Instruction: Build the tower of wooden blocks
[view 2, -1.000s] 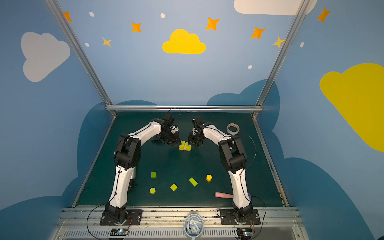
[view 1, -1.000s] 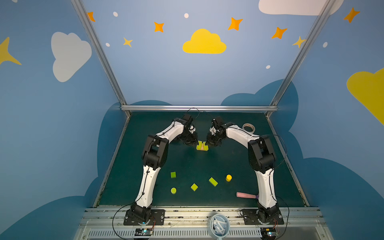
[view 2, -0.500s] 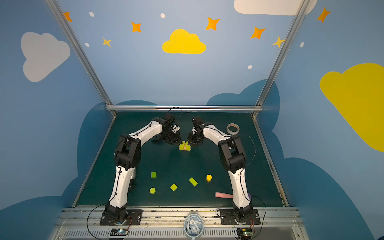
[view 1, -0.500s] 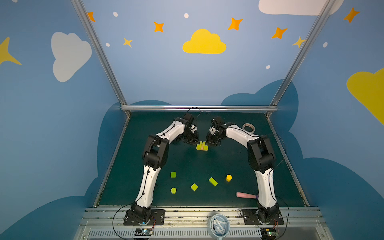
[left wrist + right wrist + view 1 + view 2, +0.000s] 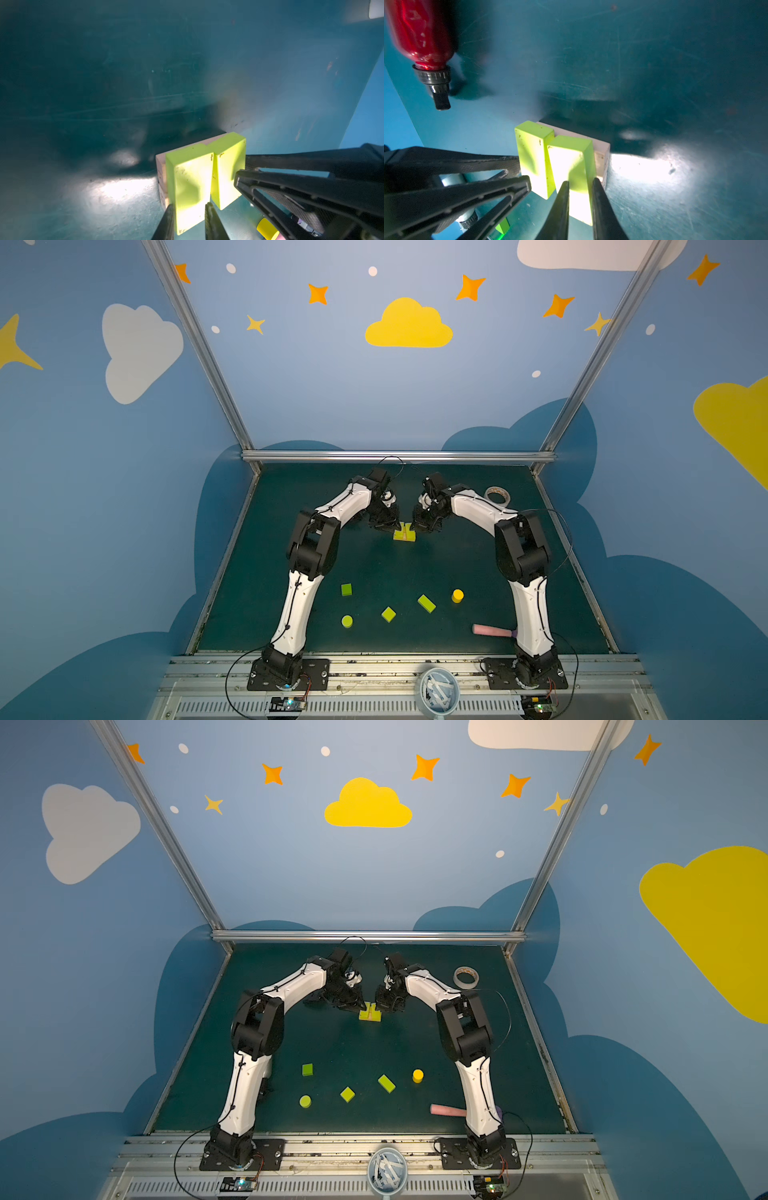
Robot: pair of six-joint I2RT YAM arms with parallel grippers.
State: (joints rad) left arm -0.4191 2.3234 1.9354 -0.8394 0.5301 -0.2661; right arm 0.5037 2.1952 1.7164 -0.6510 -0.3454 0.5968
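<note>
Tower [image 5: 404, 534] sits far-centre on mat [image 5: 374, 564], 2 layers up. L gripper [image 5: 189, 205] is low at its L side, fingers pinching the near end of L lime bar [image 5: 190, 178]. That bar lies flat across tan bars [image 5: 161, 174], side by side w/ R lime bar [image 5: 571, 162], ends slightly staggered, sides touching or nearly. R gripper [image 5: 580, 181] mirrors it from the R, fingers clamped on the end of R lime bar. Step in hand, my read: squaring layer 2 on the tan base. Loose near front edge, L to R: green cube [image 5: 346, 589], lime cylinder [image 5: 347, 621], lime cube [image 5: 388, 614], loose lime bar [image 5: 427, 603], yellow cylinder [image 5: 457, 595], all well apart from tower. Next move calls for both grippers to let go w/o dragging the bars, back out level, then fetch loose lime bar for layer 3. Bar ends appear to overhang the base, so a nudge could tip them.
</note>
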